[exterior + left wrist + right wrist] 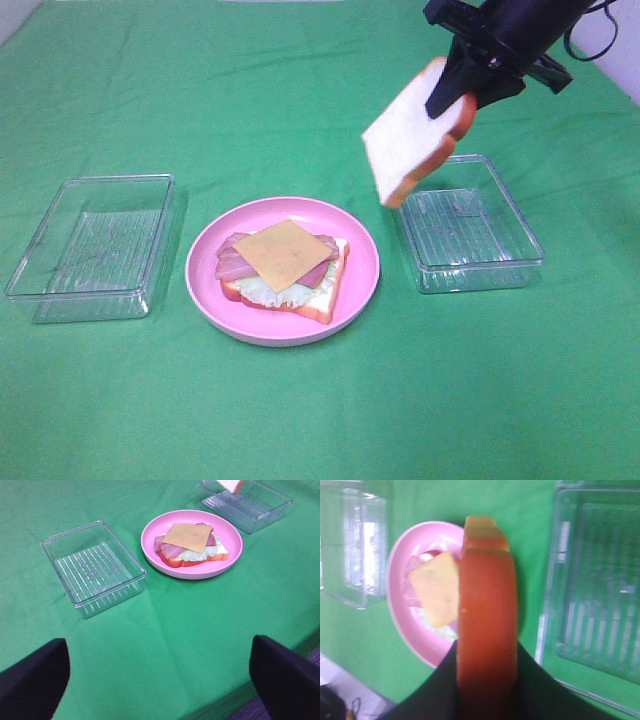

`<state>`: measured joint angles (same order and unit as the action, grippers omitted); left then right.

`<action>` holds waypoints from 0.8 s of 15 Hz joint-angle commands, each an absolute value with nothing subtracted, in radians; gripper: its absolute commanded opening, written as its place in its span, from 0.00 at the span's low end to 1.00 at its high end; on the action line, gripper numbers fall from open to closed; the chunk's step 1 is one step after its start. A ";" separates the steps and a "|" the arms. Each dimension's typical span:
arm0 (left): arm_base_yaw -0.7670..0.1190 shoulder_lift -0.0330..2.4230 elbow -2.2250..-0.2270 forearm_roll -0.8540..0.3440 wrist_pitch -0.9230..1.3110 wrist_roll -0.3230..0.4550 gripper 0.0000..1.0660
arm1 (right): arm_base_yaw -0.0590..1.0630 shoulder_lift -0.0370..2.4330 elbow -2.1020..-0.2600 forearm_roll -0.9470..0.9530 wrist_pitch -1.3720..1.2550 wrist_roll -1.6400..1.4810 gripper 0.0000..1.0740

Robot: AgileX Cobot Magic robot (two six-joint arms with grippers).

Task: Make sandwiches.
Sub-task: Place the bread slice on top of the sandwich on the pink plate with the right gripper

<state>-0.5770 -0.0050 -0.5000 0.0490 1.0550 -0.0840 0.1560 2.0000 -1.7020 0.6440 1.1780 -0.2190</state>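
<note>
A half-built sandwich [285, 265] lies on the pink plate [200, 270]: a bread slice with lettuce, bacon strips and a yellow cheese square [288, 254] on top. My right gripper [455, 95] is shut on another white bread slice [412, 138], which hangs tilted in the air above the left edge of the right tray [470, 225]. In the right wrist view the slice's orange-brown crust [487, 630] stands between the dark fingers, with the plate [400, 580] below it. My left gripper [160, 685] is open, high and well short of the sandwich [192, 542], with nothing between its fingers.
A clear plastic tray [95, 245] sits left of the plate and holds nothing. The right tray also shows nothing inside. Green cloth covers the table, whose near edge [280, 645] shows in the left wrist view.
</note>
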 commanded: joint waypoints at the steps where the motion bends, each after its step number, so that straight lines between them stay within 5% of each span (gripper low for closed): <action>1: -0.580 -0.025 -0.498 0.048 1.045 -0.081 0.86 | 0.213 1.998 -1.593 0.876 1.124 -0.357 0.00; 7: -0.580 -0.025 -0.498 0.048 1.045 -0.081 0.86 | 0.369 2.024 -1.434 1.008 0.878 -0.395 0.00; 12: -0.580 -0.025 -0.498 0.048 1.045 -0.081 0.86 | 0.371 2.103 -1.390 1.140 0.857 -0.406 0.00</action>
